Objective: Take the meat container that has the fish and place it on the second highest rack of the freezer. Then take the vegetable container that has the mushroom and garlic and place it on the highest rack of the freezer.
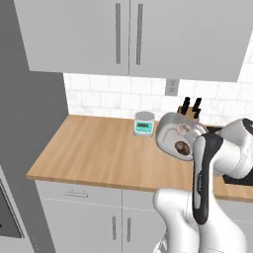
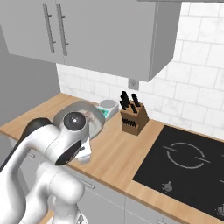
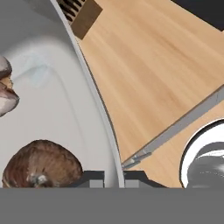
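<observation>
Knife block, scale, cooktop.

White jointed arm folded at mid-height, dark two-finger gripper clamped tight, fingertips at six o'clock.

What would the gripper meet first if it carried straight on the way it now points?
Most likely the wooden countertop, since the gripper, shut on the rim of the vegetable container, points along that rim towards it, though depth is unclear.

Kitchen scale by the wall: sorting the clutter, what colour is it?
The small kitchen scale is white with a grey top, clearest in the left base view.
</observation>
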Controlling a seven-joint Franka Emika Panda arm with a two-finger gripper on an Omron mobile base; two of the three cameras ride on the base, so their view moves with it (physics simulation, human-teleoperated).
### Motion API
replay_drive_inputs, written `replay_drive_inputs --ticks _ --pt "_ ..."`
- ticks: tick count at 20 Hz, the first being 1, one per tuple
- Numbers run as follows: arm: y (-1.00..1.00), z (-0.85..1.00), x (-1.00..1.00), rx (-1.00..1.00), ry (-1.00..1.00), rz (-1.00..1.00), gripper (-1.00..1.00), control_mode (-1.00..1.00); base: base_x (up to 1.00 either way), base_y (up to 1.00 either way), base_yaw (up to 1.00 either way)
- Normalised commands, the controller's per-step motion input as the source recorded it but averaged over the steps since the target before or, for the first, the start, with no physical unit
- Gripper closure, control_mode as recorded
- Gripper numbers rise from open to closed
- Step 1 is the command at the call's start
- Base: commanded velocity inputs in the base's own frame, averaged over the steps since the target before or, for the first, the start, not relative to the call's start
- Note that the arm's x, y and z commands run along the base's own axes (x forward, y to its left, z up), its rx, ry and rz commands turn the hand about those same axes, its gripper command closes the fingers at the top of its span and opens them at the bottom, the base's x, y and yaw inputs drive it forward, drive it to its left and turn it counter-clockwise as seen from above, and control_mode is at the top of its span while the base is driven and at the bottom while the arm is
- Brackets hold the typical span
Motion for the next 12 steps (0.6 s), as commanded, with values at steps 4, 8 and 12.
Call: replay_drive_inputs --ticks 4,8,12 --pt "0.02 0.65 -0.56 -0.01 -0.02 0.00 1.00 -1.00 0.00 0.00 0.00" --pt "0.13 0.53 -0.49 -0.02 -0.02 0.00 1.00 -1.00 0.00 0.00 0.00" --pt "0.12 0.48 -0.56 0.00 0.00 0.00 1.00 -1.00 0.00 0.00 0.00"
